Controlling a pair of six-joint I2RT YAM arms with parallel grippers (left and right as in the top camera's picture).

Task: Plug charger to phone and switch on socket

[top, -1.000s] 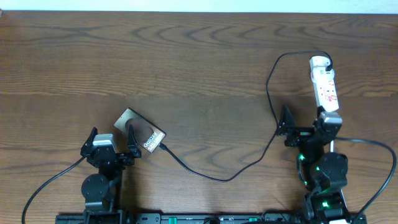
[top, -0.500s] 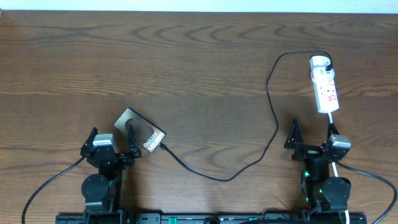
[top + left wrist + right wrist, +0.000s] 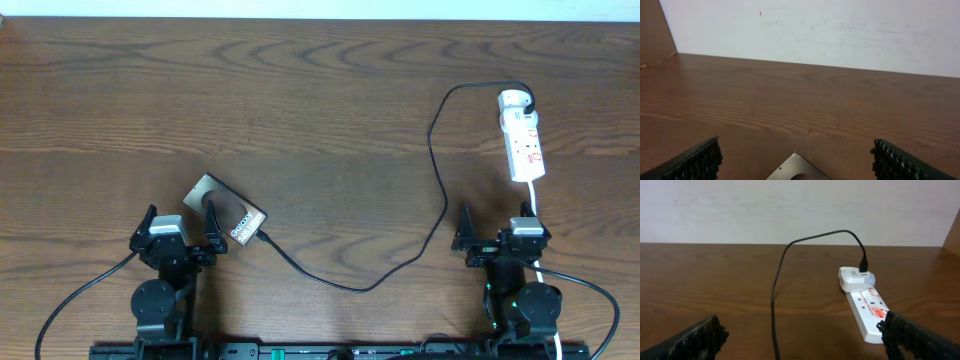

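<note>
Right end effector (image 3: 497, 232) is held well above the near edge of the worktop (image 3: 300, 110), fingers spread wide with nothing between them. The socket (image 3: 524, 142) is pretty much straight out in front of it, just a bit off toward its right finger, near but not touching. The strip's long axis runs away from the robot, roughly in line with the arm, with the white cord end closest and the plugged-in end farthest. So to my eye the right arm is the obvious one for the switch. It's a forward reach along the strip, not a sideways one. The red marks are on top, but they're too small for me to tell whether it's on or off.

The charger (image 3: 436, 170) has its plug in the far end of the socket. It loops across the wood and ends right at the edge of the phone (image 3: 226, 211). It looks plugged in, but I can't say it's fully seated.

Left end effector (image 3: 180, 228) is also wide open and empty. The phone lies flat just ahead of it and a little to its right, turned diagonally, well away from the socket.
</note>
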